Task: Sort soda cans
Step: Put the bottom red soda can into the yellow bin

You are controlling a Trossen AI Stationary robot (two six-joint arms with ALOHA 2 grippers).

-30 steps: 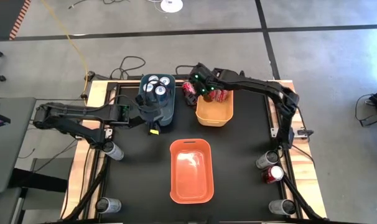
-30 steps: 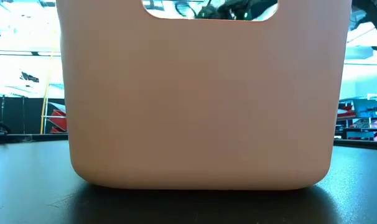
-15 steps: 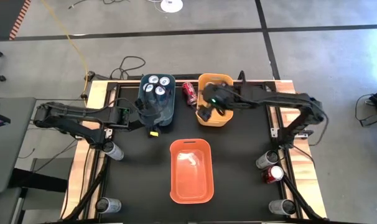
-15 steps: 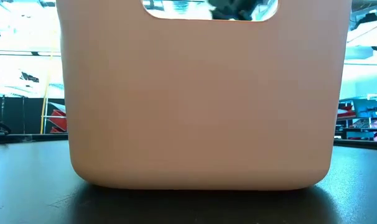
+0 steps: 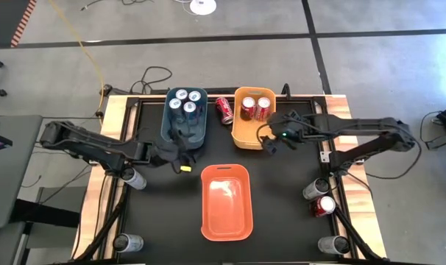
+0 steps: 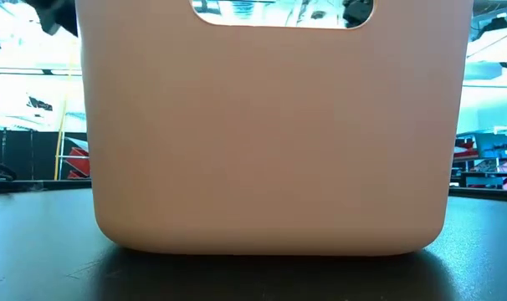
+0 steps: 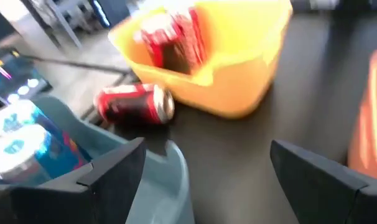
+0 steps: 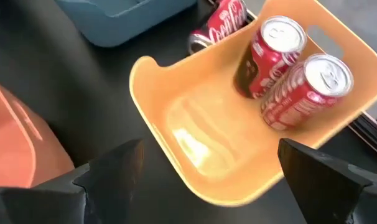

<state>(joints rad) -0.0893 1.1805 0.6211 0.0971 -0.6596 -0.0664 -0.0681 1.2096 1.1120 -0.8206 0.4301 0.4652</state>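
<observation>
Several blue soda cans (image 5: 186,103) stand in the blue bin (image 5: 197,134). Two red cans (image 8: 294,68) stand at the far end of the yellow bin (image 5: 246,136). One red can (image 5: 224,109) lies on its side on the table between the two bins. My left gripper (image 5: 180,149) hangs open at the blue bin's near end, with nothing between its fingers (image 7: 114,171). My right gripper (image 5: 268,141) hangs open just off the yellow bin's near right corner, also with nothing in it; its fingers (image 8: 107,168) frame that bin.
An orange bin (image 5: 227,221) sits in the middle near part of the table and fills the low view (image 6: 270,134). More cans stand along the table's edges: left (image 5: 135,178), (image 5: 127,243) and right (image 5: 315,189), (image 5: 324,206), (image 5: 333,244).
My right gripper has drawn back from the far end of the yellow bin, over the bin, toward the table's near and right side, staying open. My left gripper has sunk and come from over the blue bin toward its near end, tipping more level.
</observation>
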